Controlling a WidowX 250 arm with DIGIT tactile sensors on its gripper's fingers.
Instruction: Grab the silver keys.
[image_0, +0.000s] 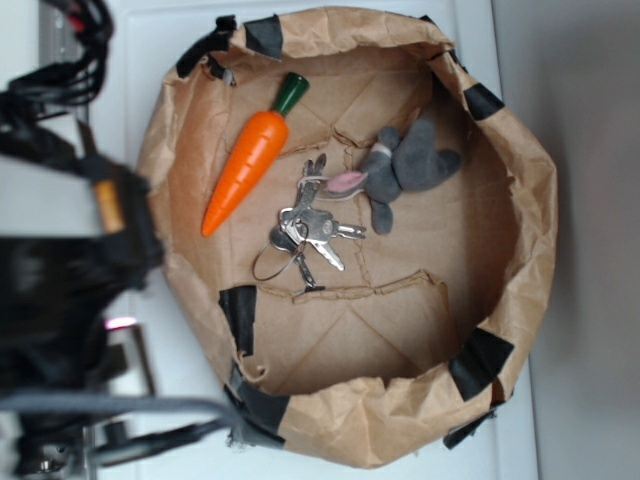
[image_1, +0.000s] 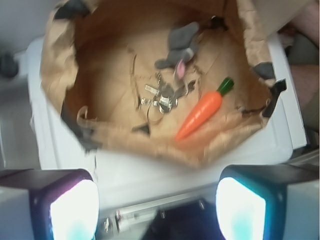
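Though lying flat and loose, silver keys (image_0: 308, 228) sit near the middle of the paper bag's floor (image_0: 420, 270), well clear of the taped rim (image_0: 535, 200). Between the orange toy carrot (image_0: 250, 160) toward one edge and the grey plush bunny (image_0: 400, 168), whose pink ear nearly touches the top of the bunch. Seen again in the wrist view as a blurred glinting cluster (image_1: 161, 96), with the carrot (image_1: 204, 109) beside it.

Likely light but hard, slick and thin: several flat metal blades fanned on wire rings, prone to sliding or pivoting under a pinch, and to dangling once lifted. Best taken where blades overlap thickest, at the heads near the rings, rather than at a single blade tip or the bare wire loop. Crumpled paper beneath may give a little and let pads get under an edge.

Gripper (image_1: 157, 210) spread wide, both pads (image_1: 75, 210) apart at the bottom of the wrist view, holding nothing, outside the bag's near rim.
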